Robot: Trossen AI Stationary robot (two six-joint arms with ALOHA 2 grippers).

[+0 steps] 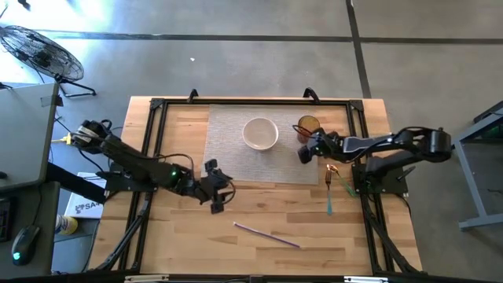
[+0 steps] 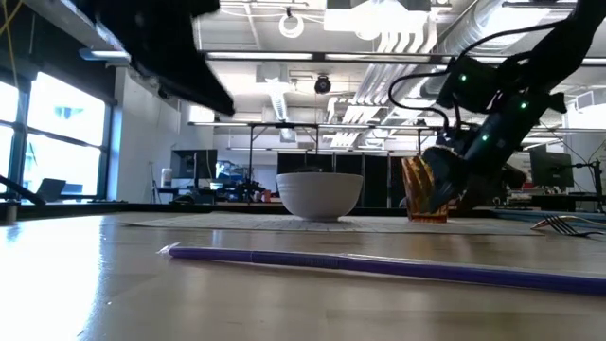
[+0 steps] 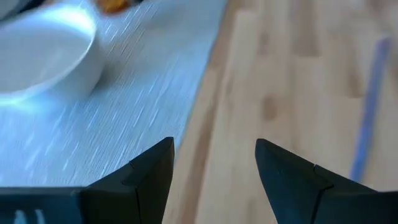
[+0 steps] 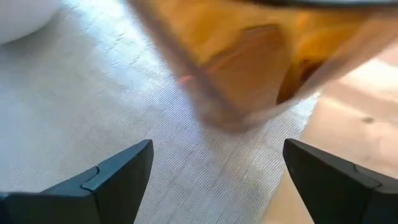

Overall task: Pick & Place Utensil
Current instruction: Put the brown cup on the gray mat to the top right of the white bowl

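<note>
Purple straw (image 1: 267, 234) — long, thin, lies flat on bare wood near table's front edge, slanted. Fork (image 1: 330, 189) — copper head, teal handle, flat on wood just off placemat's right corner.

White round ceramic bowl (image 1: 260, 133); amber translucent plastic cup (image 1: 307, 125) at its 3 o'clock. Pale grey finely woven placemat (image 1: 236, 157). Light, striped-grain wooden table (image 1: 259, 244). Thin purple straw (image 1: 266, 234); teal-handled fork (image 1: 329, 196), copper-coloured spoon (image 1: 330, 172).

Amber cup (image 4: 261, 56) blurred, rim cut off; bowl (image 3: 43, 50) cropped.
</note>
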